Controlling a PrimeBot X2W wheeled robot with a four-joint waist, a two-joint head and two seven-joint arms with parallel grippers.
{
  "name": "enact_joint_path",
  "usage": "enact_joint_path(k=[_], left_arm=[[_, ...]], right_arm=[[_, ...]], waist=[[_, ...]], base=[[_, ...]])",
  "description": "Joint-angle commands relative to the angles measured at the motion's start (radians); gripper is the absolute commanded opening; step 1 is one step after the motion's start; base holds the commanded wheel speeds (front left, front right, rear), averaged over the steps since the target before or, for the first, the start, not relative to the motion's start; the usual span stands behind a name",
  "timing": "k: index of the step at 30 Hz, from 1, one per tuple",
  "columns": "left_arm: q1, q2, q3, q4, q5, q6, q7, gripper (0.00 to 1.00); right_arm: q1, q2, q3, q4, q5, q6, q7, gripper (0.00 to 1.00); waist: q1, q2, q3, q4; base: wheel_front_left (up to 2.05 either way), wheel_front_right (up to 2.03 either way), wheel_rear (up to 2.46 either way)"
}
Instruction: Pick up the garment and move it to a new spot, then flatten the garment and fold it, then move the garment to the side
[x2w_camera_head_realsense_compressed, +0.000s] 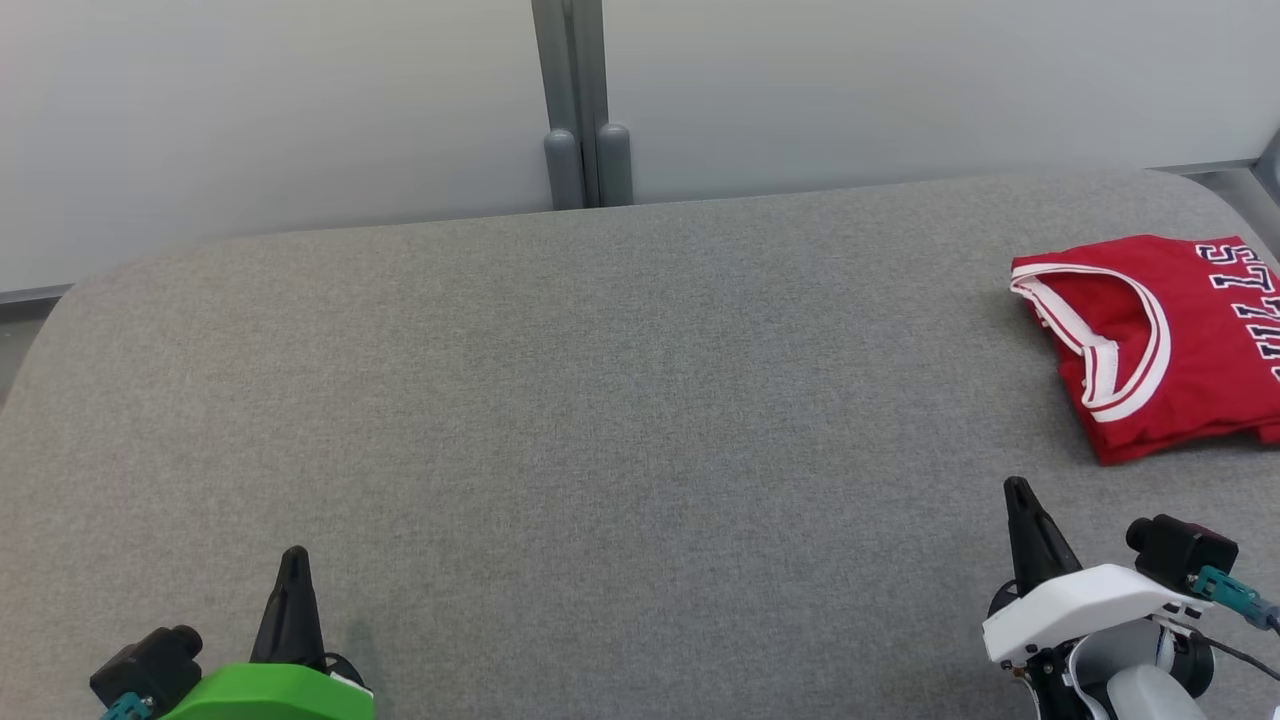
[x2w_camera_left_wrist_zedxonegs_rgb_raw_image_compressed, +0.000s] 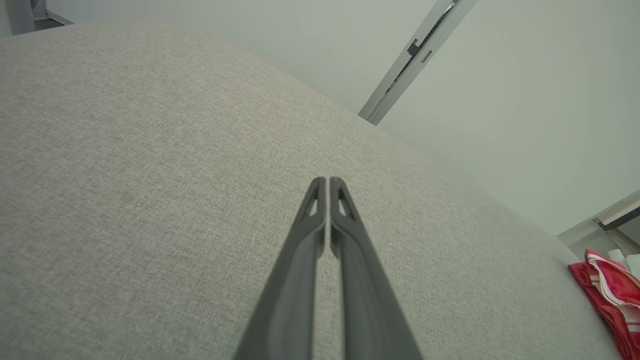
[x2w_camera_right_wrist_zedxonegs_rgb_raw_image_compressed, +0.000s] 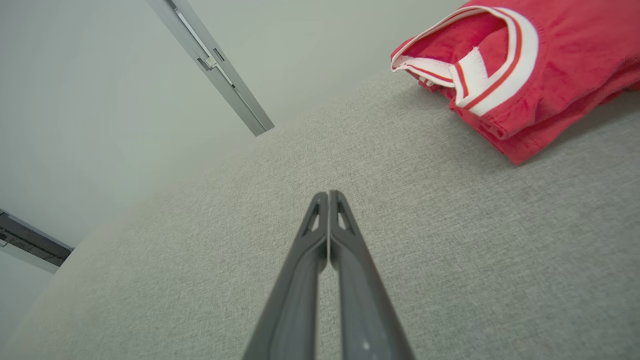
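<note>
Both the left gripper (x2w_camera_head_realsense_compressed: 294, 556) and right gripper (x2w_camera_head_realsense_compressed: 1017, 487) were pinched together, empty; the red jersey (x2w_camera_head_realsense_compressed: 1160, 330) looked light and floppy, so I'd grab its folded edge.

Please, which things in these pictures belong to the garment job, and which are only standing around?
For the job: the folded red jersey, at the right side of the grey table; the left gripper and the right gripper, both shut, empty.
Just background: the pale wall panels; the grey post between them.

one garment (x2w_camera_head_realsense_compressed: 1185, 330), two tools (x2w_camera_head_realsense_compressed: 293, 556) (x2w_camera_head_realsense_compressed: 1017, 488), one table (x2w_camera_head_realsense_compressed: 600, 400).
</note>
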Motion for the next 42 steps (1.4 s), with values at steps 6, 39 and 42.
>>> enact_joint_path(k=[6, 39, 42], left_arm=[[-0.039, 0.005, 0.01, -0.024, -0.107, -0.003, 0.027, 0.0], [-0.074, 0.009, 0.036, -0.053, -0.496, -0.006, 0.136, 0.0], [-0.076, 0.01, 0.038, -0.056, -0.525, -0.006, 0.144, 0.0]], right_arm=[[-0.021, 0.003, -0.019, -0.029, 0.114, 0.0, 0.028, 0.0], [-0.025, 0.022, -0.075, -0.073, 0.52, -0.001, 0.137, 0.0], [-0.025, 0.024, -0.079, -0.076, 0.551, -0.001, 0.146, 0.0]], waist=[[0.0, 0.0, 0.0, 0.002], [0.0, 0.0, 0.001, 0.015], [0.0, 0.0, 0.001, 0.016]], base=[[0.0, 0.0, 0.0], [0.0, 0.0, 0.0], [0.0, 0.0, 0.0]])
